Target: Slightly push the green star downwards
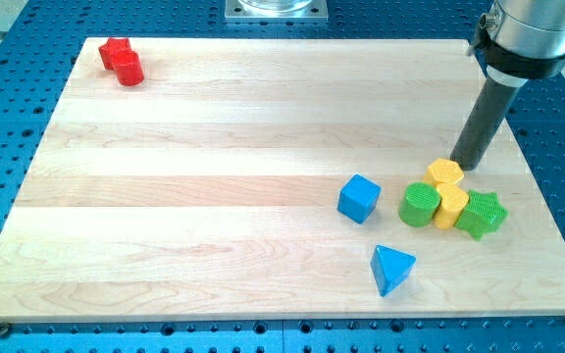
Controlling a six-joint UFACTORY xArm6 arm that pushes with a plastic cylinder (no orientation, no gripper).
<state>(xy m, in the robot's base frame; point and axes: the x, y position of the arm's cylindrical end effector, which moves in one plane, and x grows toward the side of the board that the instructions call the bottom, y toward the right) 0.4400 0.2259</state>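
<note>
At the view's upper left corner of the wooden table (214, 118) lie two red blocks touching each other: a red star-like block (114, 51) and, just below and to its right, a red cylinder (129, 70). The middle of the table carries nothing until the view's lower right quarter, where a blue cube (358, 198) stands alone. Below and to the right of it, near the table's bottom edge, lies a blue triangular block (391, 269), apart from the others. Further right sits a tight cluster. A green cylinder (420, 205) touches a yellow block (450, 206) on its right; a second yellow block, hexagonal (445, 173), sits just above them. The green star (482, 215) forms the cluster's right end, touching the lower yellow block, close to the table's right edge. The dark rod descends from the view's upper right; its tip (471, 165) rests just beside the hexagonal yellow block's upper right side, above the green star and not touching it. The arm carries no gripper, so no jaw state applies.
</note>
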